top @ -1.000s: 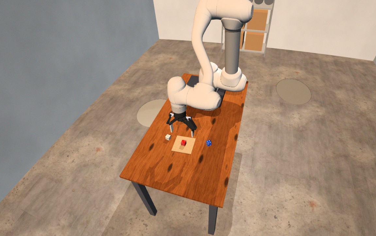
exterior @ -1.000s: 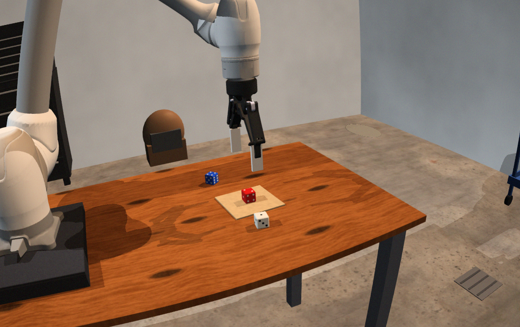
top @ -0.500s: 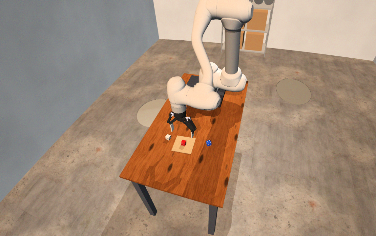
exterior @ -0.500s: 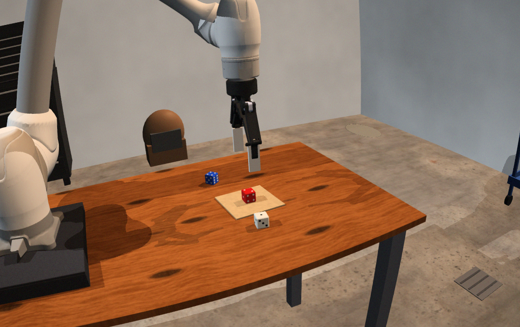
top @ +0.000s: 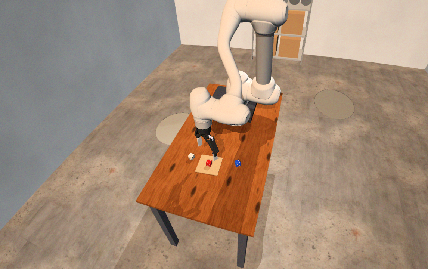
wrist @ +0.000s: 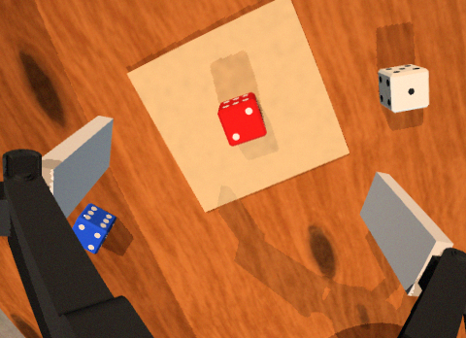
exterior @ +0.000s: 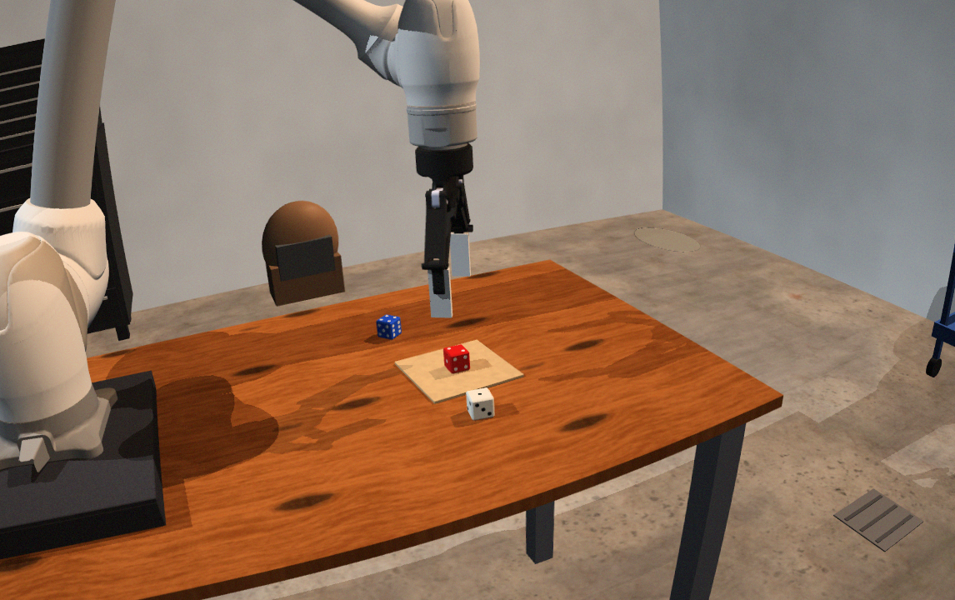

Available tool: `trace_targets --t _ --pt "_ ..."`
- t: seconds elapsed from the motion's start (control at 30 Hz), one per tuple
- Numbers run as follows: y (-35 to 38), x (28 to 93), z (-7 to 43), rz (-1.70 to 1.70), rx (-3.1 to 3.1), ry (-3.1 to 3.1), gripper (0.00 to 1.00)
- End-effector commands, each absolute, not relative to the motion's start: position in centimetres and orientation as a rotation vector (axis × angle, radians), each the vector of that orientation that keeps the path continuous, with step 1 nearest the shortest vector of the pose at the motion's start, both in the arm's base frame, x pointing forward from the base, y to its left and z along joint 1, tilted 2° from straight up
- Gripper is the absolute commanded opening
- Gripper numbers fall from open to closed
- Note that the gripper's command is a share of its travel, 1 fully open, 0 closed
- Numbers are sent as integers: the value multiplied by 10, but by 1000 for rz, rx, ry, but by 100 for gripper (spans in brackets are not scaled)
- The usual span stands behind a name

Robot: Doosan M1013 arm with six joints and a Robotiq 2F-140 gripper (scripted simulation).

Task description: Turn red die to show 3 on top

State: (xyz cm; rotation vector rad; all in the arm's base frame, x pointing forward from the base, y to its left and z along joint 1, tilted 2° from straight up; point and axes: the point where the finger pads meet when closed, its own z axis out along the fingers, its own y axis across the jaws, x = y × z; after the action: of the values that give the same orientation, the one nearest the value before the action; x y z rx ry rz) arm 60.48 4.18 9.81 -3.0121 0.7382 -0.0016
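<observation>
The red die [top: 208, 163] lies flat near the middle of the tan mat [top: 214, 168], fully on it. In the wrist view the red die [wrist: 241, 118] shows two pips on its upward face, and the mat [wrist: 182, 99] lies flat on the table. My gripper [wrist: 243, 169] is open wide and empty. It hangs well above the table, over the mat's edge on the robot's side, as the exterior view shows [exterior: 449, 287]. The die [exterior: 456, 357] lies apart from both fingers.
A white die [wrist: 404, 88] lies on the table just off one side of the mat, one pip up. A blue die [wrist: 93, 227] lies off the other side, near my left finger in the wrist view. The robot's black base [exterior: 41, 455] stands at the table's far end.
</observation>
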Motion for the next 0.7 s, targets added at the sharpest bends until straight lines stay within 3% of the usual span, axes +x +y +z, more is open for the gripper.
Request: trace_targets --t 0.0,0.67 --pt "42 605 98 0 -2948 1001 100" --pt "42 605 97 13 -2500 1856 100"
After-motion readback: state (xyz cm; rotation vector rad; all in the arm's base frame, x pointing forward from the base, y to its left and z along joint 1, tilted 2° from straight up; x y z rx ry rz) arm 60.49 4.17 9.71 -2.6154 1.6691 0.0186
